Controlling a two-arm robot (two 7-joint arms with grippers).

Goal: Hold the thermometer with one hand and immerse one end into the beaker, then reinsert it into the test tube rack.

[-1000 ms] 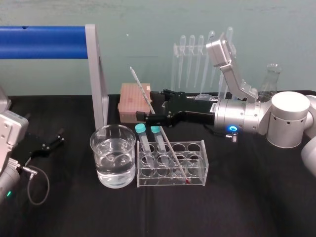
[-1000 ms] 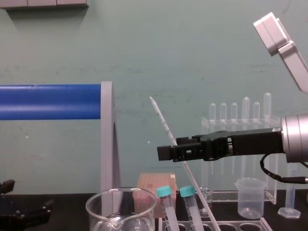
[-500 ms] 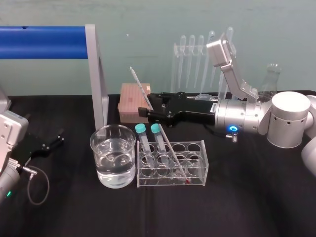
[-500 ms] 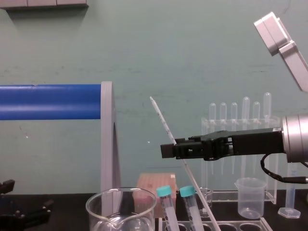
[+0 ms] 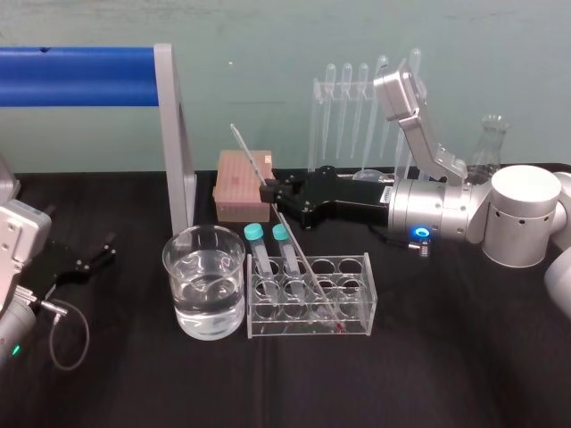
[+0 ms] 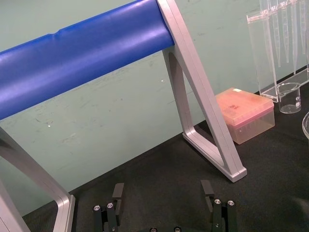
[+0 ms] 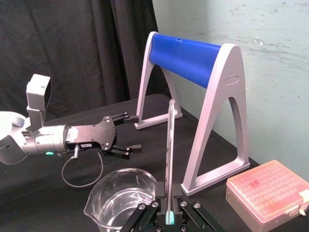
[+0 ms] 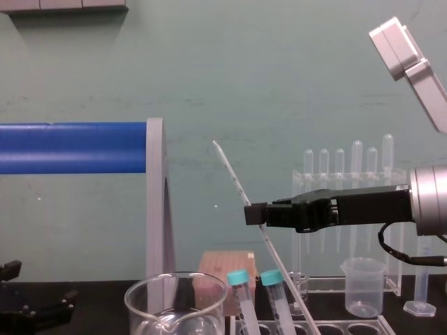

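Right end effector point(image 5: 268, 190) extends from the right above the surface point(image 5: 428, 357), fingers clamped on the thermometer point(image 5: 295, 245) along its upper half. Thermometer leans, top toward the left, red tip low inside the test tube rack point(image 5: 366, 299). Beaker point(image 5: 178, 294), holding clear liquid, stands just left of the rack. Left end effector point(image 7: 133, 131) at far left, fingers wide apart.

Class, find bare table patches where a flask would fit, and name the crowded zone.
Bare: the table in front of the beaker and test tube rack, and right of the rack. Crowded: behind the rack, around the right pincer, thermometer and tip box.
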